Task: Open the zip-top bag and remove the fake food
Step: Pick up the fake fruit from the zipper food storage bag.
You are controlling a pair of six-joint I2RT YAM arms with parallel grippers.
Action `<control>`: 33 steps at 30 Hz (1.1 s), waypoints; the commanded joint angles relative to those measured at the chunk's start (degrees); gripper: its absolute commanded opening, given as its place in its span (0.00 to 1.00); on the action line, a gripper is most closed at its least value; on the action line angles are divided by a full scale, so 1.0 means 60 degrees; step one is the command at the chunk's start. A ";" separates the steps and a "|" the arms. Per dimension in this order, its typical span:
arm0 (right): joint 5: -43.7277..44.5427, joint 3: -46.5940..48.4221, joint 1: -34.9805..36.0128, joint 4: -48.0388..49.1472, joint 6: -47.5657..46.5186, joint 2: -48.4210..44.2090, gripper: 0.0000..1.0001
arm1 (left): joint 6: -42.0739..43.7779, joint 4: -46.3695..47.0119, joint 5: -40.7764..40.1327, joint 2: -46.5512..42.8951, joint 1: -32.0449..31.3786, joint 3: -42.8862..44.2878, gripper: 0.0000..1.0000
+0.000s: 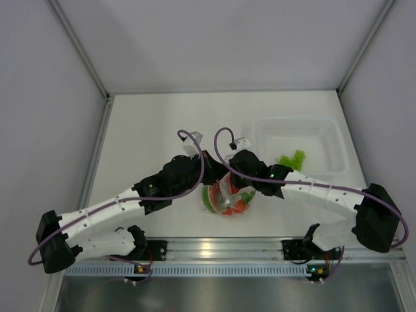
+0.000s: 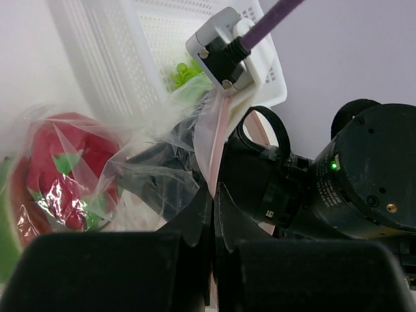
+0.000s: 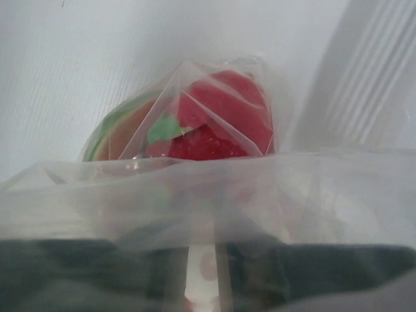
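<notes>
Midway at best. Gripping the zip-top bag point(image 1: 229, 194) at the middle of the bench point(image 1: 156, 123), between both arms, with the left claw point(image 2: 213, 195) pinched shut on its pink zip strip. Seeing the right claw point(image 3: 203, 263) narrow under draped film; cannot tell whether gripping. Judging by the green pieces point(image 1: 292, 158) lying in the white tub point(image 1: 296, 123), partly emptied already. Yet to pull the mouth wide and lift out the red and green fake food point(image 3: 208, 123) inside

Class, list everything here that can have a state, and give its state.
left hand, shut on bag
right hand, slightly open under bag film
bag, held at its strip, food inside; zip unclear
food, red and green pieces inside the bag
basket, holds a green piece
</notes>
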 commanded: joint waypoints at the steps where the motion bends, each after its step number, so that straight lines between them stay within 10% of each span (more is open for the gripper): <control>1: 0.0649 -0.0336 -0.0119 0.1570 0.0970 -0.0166 0.21 | 0.0366 0.0752 -0.0200 0.0157 -0.0421 0.0376 0.00; 33: 0.1221 0.1216 0.0291 0.0869 0.1396 0.2837 0.57 | 0.0938 0.0707 -0.0786 0.0143 -0.0803 0.0347 0.00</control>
